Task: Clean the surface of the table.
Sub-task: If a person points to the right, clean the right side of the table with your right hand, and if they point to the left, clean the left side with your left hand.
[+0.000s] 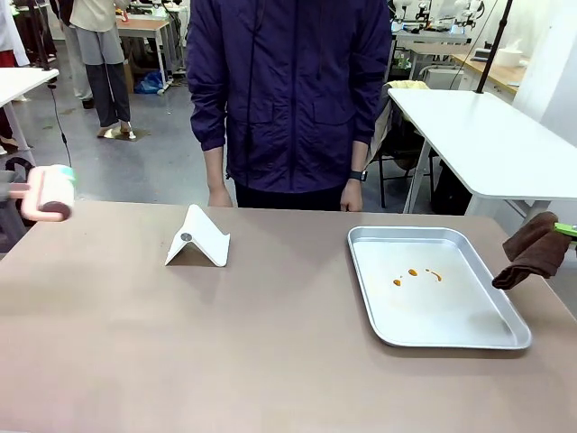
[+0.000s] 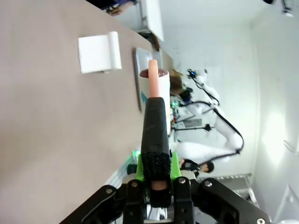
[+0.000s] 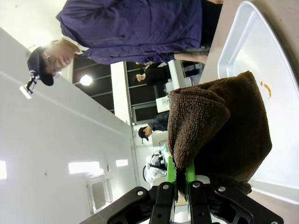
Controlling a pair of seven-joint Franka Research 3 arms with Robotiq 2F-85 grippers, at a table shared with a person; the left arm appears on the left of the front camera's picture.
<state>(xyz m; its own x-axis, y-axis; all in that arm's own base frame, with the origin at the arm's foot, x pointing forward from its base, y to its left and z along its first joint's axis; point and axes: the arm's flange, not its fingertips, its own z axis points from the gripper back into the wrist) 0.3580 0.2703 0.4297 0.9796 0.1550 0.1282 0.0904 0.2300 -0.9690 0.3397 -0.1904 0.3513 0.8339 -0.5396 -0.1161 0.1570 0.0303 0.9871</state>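
The greyish-brown table (image 1: 270, 352) spreads across the front view. At its far left edge my left gripper (image 2: 158, 183) is shut on the black-sleeved handle of a pink lint roller (image 1: 52, 193), which hangs well above the tabletop. In the left wrist view the roller (image 2: 154, 86) points away over the table (image 2: 56, 121). At the right edge my right gripper (image 3: 180, 176) is shut on a dark brown cloth (image 3: 219, 126). The cloth (image 1: 534, 249) hangs beside the tray's right rim, its lower tip just above the table.
A silver metal tray (image 1: 379, 307) with small orange smears (image 1: 413, 272) lies on the right half. A white folded stand (image 1: 198, 240) sits left of centre. A person in a dark jacket (image 1: 288, 90) stands at the far edge, hands down. A white table (image 1: 487, 135) stands behind right.
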